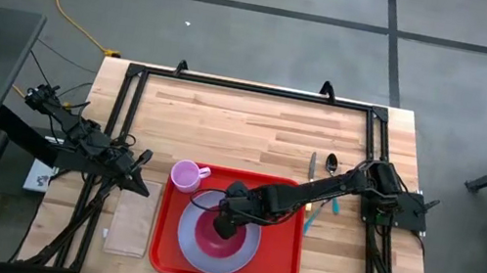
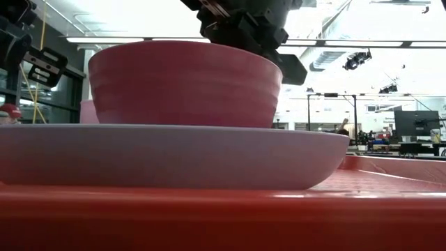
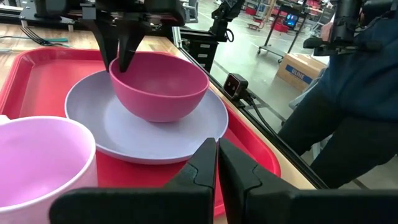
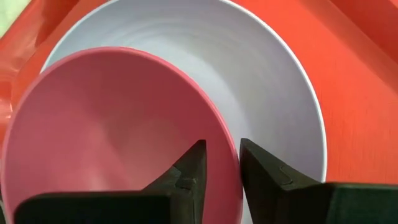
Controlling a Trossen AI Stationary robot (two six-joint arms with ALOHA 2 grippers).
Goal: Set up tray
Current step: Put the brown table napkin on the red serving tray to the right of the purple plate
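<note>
The red tray (image 1: 277, 261) lies at the table's near middle. A lavender plate (image 1: 190, 247) lies on it, and a dark pink bowl (image 1: 214, 241) sits in the plate. A light pink cup (image 1: 185, 176) stands on the tray's far left corner. My right gripper (image 1: 228, 219) is at the bowl's far rim, part open around it. My left gripper (image 1: 140, 186) is shut and empty just left of the tray, near the cup (image 3: 37, 168). The low view shows the bowl (image 2: 185, 84) resting in the plate (image 2: 174, 157). My right gripper is astride the bowl's rim (image 4: 231, 163) on the far side, not gripping it, with one finger (image 4: 189, 171) inside the bowl and one (image 4: 267, 174) outside. The fingers point down, slanting in from the far right. The bowl sits upright in the plate (image 3: 124, 134).
A tan napkin (image 1: 130, 222) lies left of the tray. A knife (image 1: 312, 165), a spoon (image 1: 331, 161) and a teal-handled piece (image 1: 322, 212) lie right of the tray. A person (image 3: 348, 93) stands beyond the table's near edge. The far half of the table is bare wood.
</note>
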